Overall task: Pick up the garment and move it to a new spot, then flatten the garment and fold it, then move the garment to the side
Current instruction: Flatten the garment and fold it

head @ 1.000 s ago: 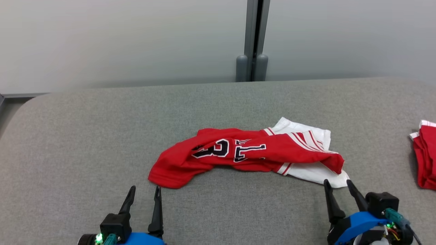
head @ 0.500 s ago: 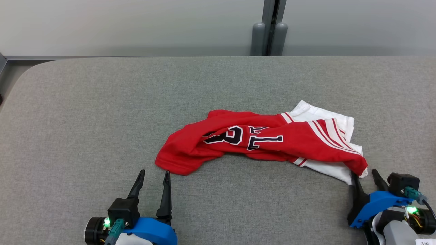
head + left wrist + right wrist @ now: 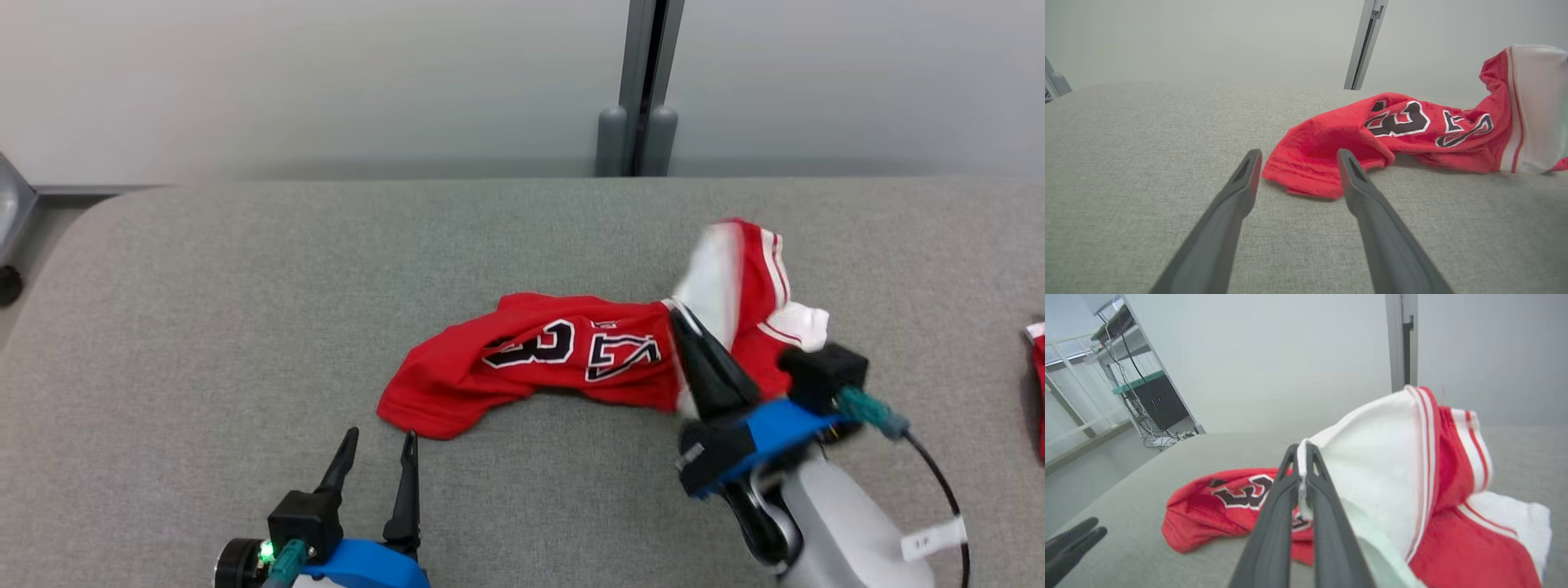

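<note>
Pinching the garment [image 3: 1384, 486], the right claw [image 3: 1301, 455] tilts upward

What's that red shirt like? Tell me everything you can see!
The shirt is soft red cloth with white parts, striped trim and black, white-edged lettering. It lies crumpled on the grey table. The right hand pinches a white edge and holds that end up; the other end rests down.
</note>
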Motion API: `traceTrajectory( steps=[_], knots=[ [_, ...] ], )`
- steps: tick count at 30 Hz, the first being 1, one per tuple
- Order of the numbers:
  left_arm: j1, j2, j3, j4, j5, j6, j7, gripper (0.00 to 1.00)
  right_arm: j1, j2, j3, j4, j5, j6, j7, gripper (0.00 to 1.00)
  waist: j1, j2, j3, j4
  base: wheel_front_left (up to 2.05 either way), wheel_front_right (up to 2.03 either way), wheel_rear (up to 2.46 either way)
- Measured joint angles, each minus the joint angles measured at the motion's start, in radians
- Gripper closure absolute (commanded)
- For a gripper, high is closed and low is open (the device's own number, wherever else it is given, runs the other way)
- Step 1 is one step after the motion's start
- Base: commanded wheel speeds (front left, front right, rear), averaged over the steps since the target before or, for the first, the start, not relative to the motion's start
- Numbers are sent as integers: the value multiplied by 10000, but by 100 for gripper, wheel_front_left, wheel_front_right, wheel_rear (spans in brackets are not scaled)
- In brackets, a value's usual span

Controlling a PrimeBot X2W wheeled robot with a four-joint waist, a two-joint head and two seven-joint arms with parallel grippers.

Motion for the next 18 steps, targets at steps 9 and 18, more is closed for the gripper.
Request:
traceTrajectory(
  steps=[9,18],
  knots=[
    [371,-4,-307,230,-198,-88,0,0,-3514,-261,1285,-2063,1827,2,-4,100,-1,0,-577,503,0,0,0],
    [981,-4,-150,487,-303,-81,0,0,-4848,-518,-188,-2577,2412,2,-8,100,-1,0,-796,629,0,0,0]
  ],
)
